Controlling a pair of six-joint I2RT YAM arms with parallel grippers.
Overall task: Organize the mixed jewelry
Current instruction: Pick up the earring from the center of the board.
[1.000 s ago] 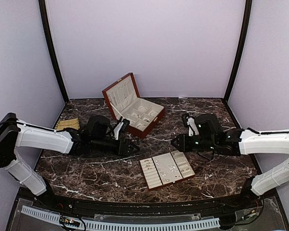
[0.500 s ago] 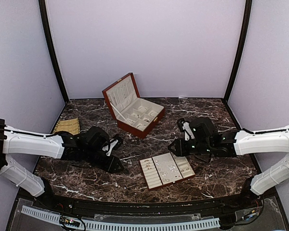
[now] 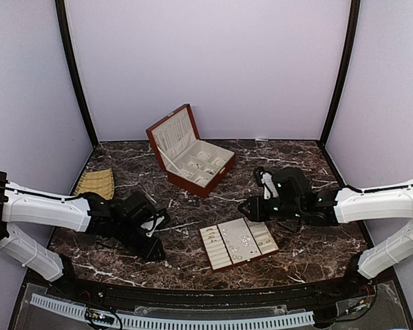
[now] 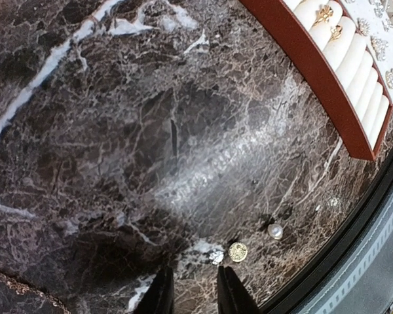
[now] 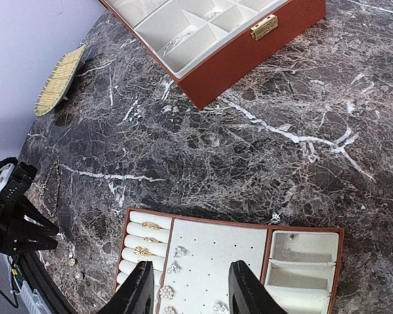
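Note:
The mixed jewelry lies in several places. In the left wrist view a silvery sparkly piece (image 4: 215, 257), a round gold piece (image 4: 238, 252) and a pearl (image 4: 275, 231) lie loose on the marble near the table's front edge. My left gripper (image 4: 195, 294) is open and empty, just short of the silvery piece; it also shows in the top view (image 3: 151, 249). My right gripper (image 5: 191, 288) is open and empty, hovering over the cream slotted tray (image 5: 216, 237), which holds gold rings (image 5: 150, 226) and sparkly studs (image 5: 178, 252). One tiny silvery piece (image 5: 275, 218) lies on the marble by the tray's far edge.
The red-brown wooden box (image 3: 193, 155) stands open at the back centre, with small pieces in its cream compartments. A woven mat (image 3: 96, 182) lies at the left. The tray (image 3: 265, 237) sits near the front edge, right of centre. The black table rim runs close in front of the loose pieces.
My left gripper has swung to the front and left, from beside the tray's far-left corner to the table's front edge. My right gripper has shifted slightly left over the tray.

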